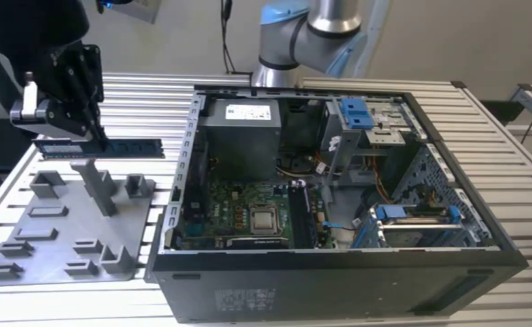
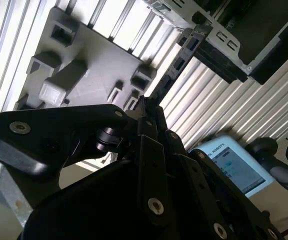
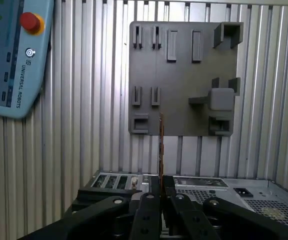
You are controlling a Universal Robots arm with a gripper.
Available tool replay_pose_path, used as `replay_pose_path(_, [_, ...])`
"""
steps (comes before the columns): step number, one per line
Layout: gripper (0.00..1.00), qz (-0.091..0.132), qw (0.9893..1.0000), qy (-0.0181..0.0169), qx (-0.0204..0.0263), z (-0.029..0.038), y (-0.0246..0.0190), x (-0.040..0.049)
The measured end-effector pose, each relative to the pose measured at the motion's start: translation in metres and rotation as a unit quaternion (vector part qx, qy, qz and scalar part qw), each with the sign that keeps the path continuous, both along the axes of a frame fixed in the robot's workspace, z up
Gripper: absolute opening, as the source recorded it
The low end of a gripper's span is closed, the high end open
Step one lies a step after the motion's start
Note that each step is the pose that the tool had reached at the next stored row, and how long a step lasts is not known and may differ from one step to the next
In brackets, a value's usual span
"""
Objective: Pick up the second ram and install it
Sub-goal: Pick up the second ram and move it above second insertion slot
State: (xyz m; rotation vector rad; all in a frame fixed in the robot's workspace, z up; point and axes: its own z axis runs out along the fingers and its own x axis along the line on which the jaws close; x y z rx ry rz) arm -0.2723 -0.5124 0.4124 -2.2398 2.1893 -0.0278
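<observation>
While you watch the exterior view, the gripper (image 1: 66, 136) hangs over the bench (image 1: 148, 102) at that view's left, clamped narrow on the second ram (image 1: 129, 148). You've got the stick off the grey tray (image 1: 66, 225), up in the air above the tray's far edge and well apart from the computer case (image 1: 338, 286). It sits level, long edge down, gripped near its middle so one half pokes out towards the case. It reads as a thin, long, dark strip with a bluish tint, and a paler patch shows on the half away from the case; I can't tell you whether that patch is a sticker.

In the first wrist view you see the stick (image 3: 161, 145) edge-on, a hairline rising from between the fingertips (image 3: 161, 185) with the tray (image 3: 184, 75) behind it. In the second wrist view it (image 2: 176, 62) runs out from the gripper (image 2: 146, 107) as a dark band with a row of blocks along it.

On labels: a white label (image 1: 250, 110) sits on the power supply (image 1: 238, 143), too small to read, and pale print marks the case's near wall. Your teach pendant (image 3: 9, 60) carries a red button (image 3: 30, 21) and a line of print.
</observation>
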Motion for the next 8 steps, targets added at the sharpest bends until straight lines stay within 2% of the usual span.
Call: replay_pose_path(8, [0.14,0.0,1.0,0.0005,0.0,0.0,0.0,0.0361])
